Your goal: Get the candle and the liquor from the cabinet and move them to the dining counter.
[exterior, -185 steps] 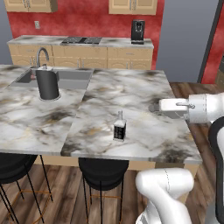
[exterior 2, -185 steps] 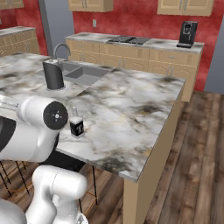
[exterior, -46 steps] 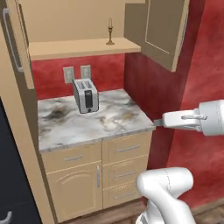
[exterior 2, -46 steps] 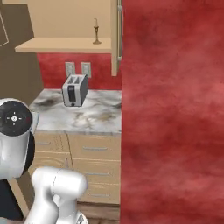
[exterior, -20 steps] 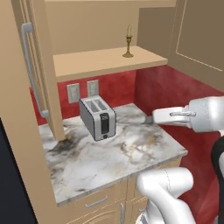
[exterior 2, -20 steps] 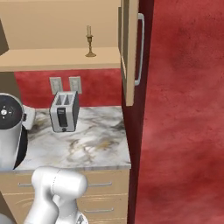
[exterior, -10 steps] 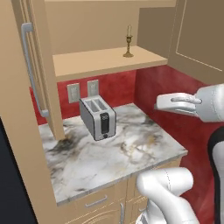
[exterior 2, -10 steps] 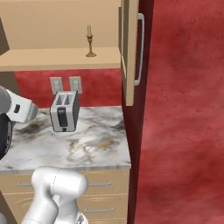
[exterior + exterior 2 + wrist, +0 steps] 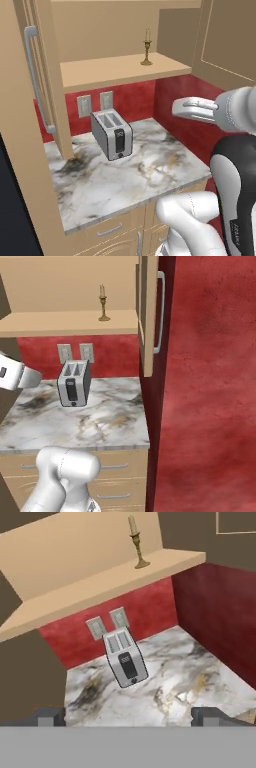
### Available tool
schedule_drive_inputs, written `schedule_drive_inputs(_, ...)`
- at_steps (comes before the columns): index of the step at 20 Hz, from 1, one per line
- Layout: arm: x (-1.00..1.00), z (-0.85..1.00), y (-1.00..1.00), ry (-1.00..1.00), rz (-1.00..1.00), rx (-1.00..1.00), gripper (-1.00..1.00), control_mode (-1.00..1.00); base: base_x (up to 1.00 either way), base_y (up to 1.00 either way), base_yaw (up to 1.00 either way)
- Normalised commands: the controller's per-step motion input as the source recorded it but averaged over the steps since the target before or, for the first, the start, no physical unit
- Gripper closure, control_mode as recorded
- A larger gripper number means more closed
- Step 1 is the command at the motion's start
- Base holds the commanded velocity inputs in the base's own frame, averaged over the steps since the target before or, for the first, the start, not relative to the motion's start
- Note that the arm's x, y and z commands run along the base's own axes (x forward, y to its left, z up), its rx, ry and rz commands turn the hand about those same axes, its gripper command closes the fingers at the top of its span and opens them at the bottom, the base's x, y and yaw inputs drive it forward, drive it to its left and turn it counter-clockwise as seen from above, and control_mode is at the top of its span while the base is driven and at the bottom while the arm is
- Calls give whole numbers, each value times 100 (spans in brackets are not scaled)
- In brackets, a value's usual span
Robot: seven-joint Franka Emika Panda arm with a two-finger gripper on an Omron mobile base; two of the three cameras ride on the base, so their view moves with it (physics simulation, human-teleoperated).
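The candle [image 9: 146,47] [image 9: 103,303] [image 9: 136,544], slim and tan on a brass holder, stands near the right end of the shelf in the open cabinet [image 9: 115,67] [image 9: 60,322]. My gripper [image 9: 178,106] [image 9: 130,716] hangs open above the right side of the small worktop. It is below the shelf and in front of it, well short of the candle. Its fingertips [image 9: 50,716] are spread wide with nothing between them. The liquor and the dining counter are out of view.
A silver toaster [image 9: 112,135] [image 9: 73,383] [image 9: 126,658] stands on the marble worktop [image 9: 135,175] under the shelf, in front of two wall outlets. Open cabinet doors [image 9: 42,80] [image 9: 149,316] jut out on both sides. A red wall [image 9: 210,386] closes the right.
Long ago the base stood at the island with the bottle on it; it has since driven to the cabinet. Over the last second the hand rose and edged toward the shelf, still open.
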Motion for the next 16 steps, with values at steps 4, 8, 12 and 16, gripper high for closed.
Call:
schedule_drive_inputs(4, 10, 28, -45, -8, -7, -20, -100, -100, 0, 0, 0)
schedule_drive_inputs(8, 6, 23, -41, -9, -4, -21, -100, -100, 0, 0, 0)
schedule_drive_inputs(12, 1, 12, -24, -11, -1, -16, -100, -100, 0, 0, 0)
schedule_drive_inputs(16, 6, 0, 0, -19, 0, -8, -100, -100, 0, 0, 0)
